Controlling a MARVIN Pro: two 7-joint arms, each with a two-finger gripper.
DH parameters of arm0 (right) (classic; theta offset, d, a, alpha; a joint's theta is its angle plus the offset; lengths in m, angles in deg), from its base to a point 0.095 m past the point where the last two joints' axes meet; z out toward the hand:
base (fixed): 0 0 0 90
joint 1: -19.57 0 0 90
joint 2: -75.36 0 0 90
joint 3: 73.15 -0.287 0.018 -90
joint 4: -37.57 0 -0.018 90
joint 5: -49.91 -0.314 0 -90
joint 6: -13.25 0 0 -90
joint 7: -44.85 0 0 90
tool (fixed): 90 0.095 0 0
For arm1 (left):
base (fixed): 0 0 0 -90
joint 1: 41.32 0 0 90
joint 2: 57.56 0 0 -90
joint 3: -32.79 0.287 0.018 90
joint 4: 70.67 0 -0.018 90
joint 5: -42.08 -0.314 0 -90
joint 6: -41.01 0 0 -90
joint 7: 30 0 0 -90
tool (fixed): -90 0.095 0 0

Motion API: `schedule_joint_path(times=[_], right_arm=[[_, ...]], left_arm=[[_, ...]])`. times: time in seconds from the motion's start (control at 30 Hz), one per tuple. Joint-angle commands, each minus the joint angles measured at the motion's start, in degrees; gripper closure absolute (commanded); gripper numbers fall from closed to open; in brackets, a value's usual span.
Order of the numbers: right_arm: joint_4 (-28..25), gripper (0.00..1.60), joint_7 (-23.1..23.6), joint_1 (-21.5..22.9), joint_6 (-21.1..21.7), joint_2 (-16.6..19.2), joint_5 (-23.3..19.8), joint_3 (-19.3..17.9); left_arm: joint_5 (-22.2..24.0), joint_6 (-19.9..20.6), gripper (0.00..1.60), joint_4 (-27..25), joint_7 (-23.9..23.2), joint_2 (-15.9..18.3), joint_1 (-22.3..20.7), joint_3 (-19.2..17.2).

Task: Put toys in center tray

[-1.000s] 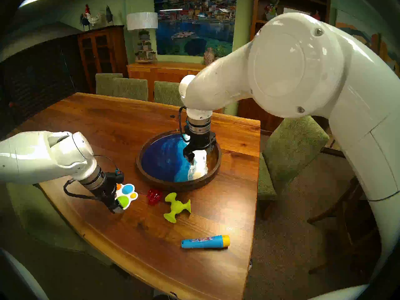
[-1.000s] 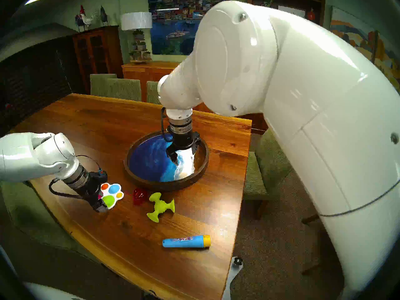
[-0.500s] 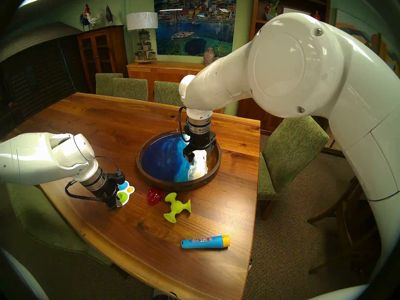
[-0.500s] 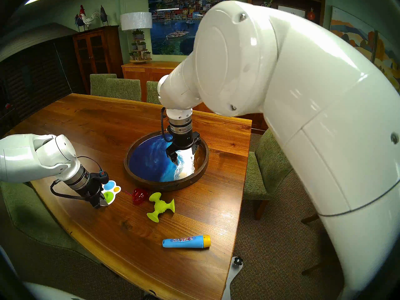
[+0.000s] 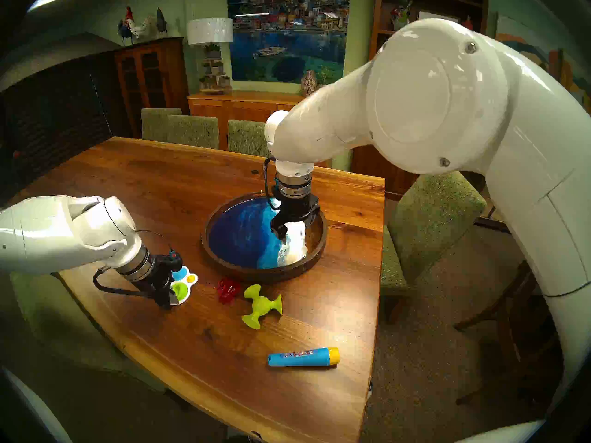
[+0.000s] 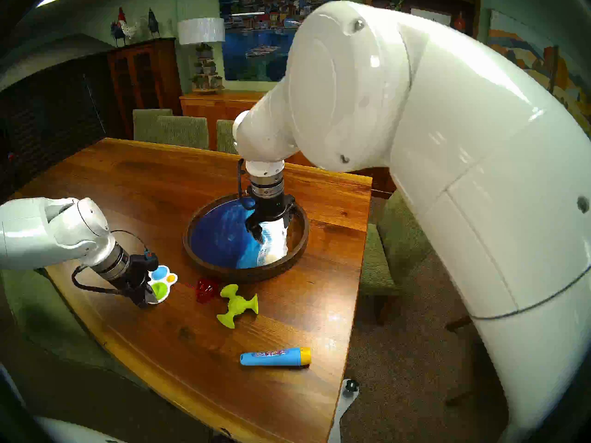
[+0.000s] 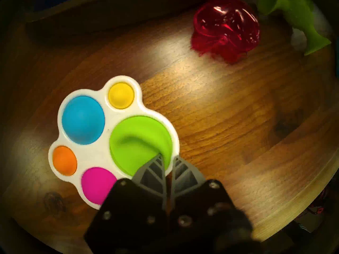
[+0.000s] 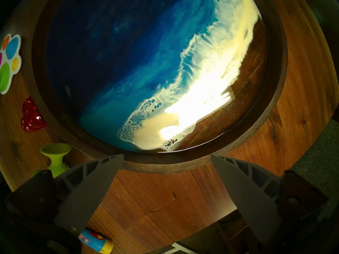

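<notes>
One paw pad (image 7: 102,138) edge between left gripper (image 7: 167,159) fingers

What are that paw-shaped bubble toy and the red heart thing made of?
Paw-shaped bubble toy: apparently a matte white hard plastic frame with soft, rubbery bubbles; the green one is dented inward. Red heart: clear, glossy red plastic by the look, with bright glints and facets; whether it is hard or soft is unclear.

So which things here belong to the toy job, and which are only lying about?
Job: white paw-shaped bubble pad, red translucent faceted piece, lime-green suction-cup toy, blue tube with yellow cap, round wood-rimmed ocean tray.

Lying about: green chairs, white lamp.
</notes>
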Motion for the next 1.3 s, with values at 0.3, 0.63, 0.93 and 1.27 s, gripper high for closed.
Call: schedule_joint_path(times=[0.3, 0.63, 0.93, 1.27], right_arm=[[0.97, 0.00, 0.06, 1.62, -0.05, 0.19, -0.04, -0.14], [0.95, 0.00, -0.01, 1.53, -0.08, 0.18, -0.05, -0.12], [0.95, 0.00, -0.04, 1.53, -0.08, 0.18, -0.05, -0.12], [0.95, 0.00, -0.06, 1.54, -0.07, 0.19, -0.06, -0.14]], left_arm=[[-2.84, 4.44, 1.60, -3.24, -5.00, 4.48, -8.04, -4.15], [-3.42, 6.79, 1.60, -0.93, -6.23, 2.85, -12.44, -9.86], [-2.81, 8.25, 1.60, 3.09, -7.25, -4.10, -13.78, -13.98], [-2.28, 6.62, 1.60, 4.31, -4.89, -10.46, -7.99, -17.64]])
